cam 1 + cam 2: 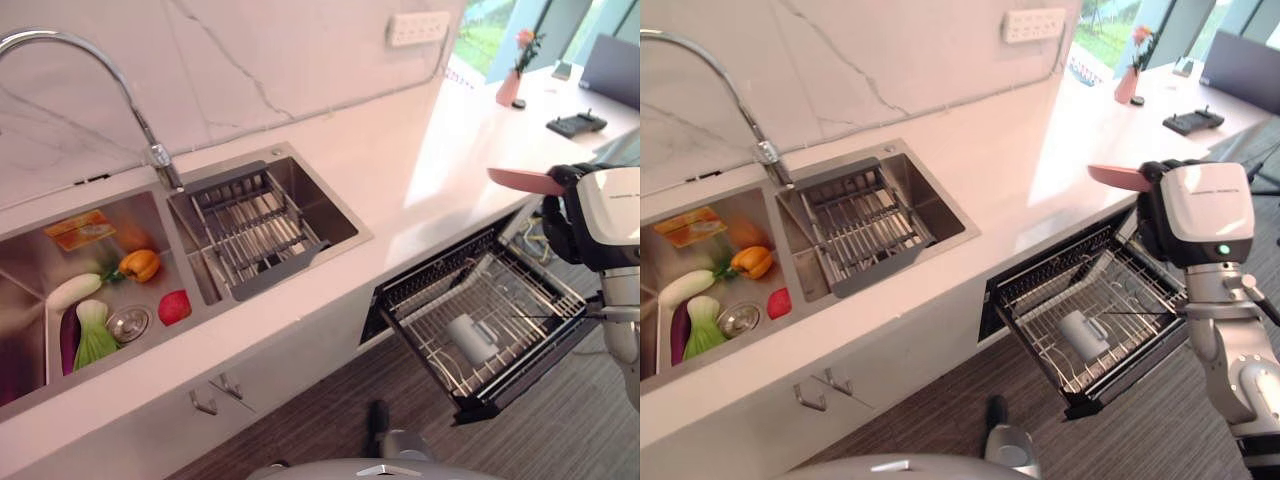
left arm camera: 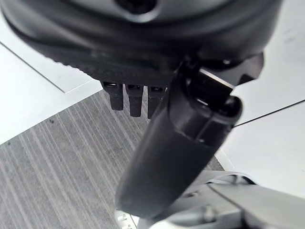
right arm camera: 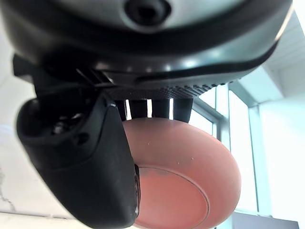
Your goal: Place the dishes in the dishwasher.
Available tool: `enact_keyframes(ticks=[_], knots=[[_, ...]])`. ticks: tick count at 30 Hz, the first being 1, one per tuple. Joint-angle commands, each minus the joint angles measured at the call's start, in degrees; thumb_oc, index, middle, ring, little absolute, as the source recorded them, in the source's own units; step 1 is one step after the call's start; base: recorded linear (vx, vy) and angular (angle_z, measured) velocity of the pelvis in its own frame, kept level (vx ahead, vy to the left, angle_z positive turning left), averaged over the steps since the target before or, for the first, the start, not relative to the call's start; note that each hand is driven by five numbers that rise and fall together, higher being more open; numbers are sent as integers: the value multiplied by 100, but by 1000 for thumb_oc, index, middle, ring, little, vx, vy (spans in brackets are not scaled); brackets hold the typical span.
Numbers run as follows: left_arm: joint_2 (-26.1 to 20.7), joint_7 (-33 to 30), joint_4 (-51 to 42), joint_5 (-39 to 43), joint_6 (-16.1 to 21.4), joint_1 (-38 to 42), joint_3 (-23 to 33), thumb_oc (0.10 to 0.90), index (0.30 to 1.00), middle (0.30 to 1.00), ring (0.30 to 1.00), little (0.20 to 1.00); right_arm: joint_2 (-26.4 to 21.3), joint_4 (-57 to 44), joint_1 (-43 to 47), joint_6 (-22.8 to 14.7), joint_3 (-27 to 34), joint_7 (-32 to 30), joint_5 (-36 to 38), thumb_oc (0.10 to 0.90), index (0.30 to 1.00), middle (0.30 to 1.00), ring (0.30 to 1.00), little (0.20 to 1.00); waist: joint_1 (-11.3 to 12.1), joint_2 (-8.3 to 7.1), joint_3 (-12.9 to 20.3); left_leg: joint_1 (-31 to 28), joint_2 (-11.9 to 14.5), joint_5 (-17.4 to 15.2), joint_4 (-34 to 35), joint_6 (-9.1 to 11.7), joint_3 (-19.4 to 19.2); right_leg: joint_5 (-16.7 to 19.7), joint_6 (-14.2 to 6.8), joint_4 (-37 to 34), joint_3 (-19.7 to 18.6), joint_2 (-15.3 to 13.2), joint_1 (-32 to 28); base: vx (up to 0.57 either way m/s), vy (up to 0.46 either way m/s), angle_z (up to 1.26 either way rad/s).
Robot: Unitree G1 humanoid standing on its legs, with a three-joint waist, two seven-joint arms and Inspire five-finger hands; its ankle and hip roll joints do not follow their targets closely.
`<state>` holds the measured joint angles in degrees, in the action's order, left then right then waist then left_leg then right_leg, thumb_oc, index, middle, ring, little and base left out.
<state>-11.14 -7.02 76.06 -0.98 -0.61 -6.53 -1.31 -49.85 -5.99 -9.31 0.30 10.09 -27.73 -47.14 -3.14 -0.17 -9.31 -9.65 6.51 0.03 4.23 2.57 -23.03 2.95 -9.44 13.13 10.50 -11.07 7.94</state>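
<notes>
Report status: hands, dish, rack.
Right hand pinching pink plate above open dishwasher rack. Left hand empty, fingers relaxed. White cup already in rack.

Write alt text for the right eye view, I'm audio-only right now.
The right hand pinches a pink plate above the pulled-out dishwasher rack, which holds a white cup. A double sink with vegetables sits in the white counter on the left.

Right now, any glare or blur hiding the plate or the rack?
Eye views: window glare whitens the countertop behind the pink plate; dishwasher rack reads clearly. Right wrist view: right hand blurred, plate underside sharp against a bright window.
</notes>
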Motion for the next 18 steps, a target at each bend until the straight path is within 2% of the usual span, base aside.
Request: enact_keyframes(ticks=[1,2,5,7,12,18], knots=[[6,81,-152,73,256,370,79,800,900,900,900,900,-27,-462,314,44,455,-356,-175,400,300,300,300,300,353,-406,421,402,-255,-442,-301,-316,479,177,-139,-658,-241,-629,-561,17,-284,-12],[38,105,-174,88,249,338,75,800,900,900,900,900,58,-440,355,52,299,-331,-186,400,300,300,300,300,372,-435,493,416,-214,-444,-363,-258,412,217,-162,-915,-141,-599,-670,17,-288,-24],[61,64,-157,98,264,319,101,800,900,900,900,900,127,-523,298,-69,161,-248,-143,400,300,300,300,300,397,-393,598,404,-72,-400,-381,-150,292,231,-146,-1295,-124,-452,-831,35,-241,-37],[128,-4,-196,231,270,334,62,800,900,900,900,900,218,-453,164,-232,-23,-242,27,400,300,300,300,300,389,-290,627,488,152,-204,-393,34,338,144,-55,-1568,74,-230,-1024,27,-302,-23],[254,0,-151,147,266,304,-114,800,900,900,900,900,361,59,-28,-501,-533,-78,311,400,300,300,300,300,303,-117,602,548,420,129,-246,260,453,-3,106,-1759,394,32,-1261,12,-183,13],[308,37,-59,81,278,214,-259,800,900,900,900,900,429,1013,-1,-633,-1214,6,435,400,300,300,300,300,313,-4,570,502,578,315,-99,387,469,-110,192,-1813,631,180,-1377,37,-58,20]])
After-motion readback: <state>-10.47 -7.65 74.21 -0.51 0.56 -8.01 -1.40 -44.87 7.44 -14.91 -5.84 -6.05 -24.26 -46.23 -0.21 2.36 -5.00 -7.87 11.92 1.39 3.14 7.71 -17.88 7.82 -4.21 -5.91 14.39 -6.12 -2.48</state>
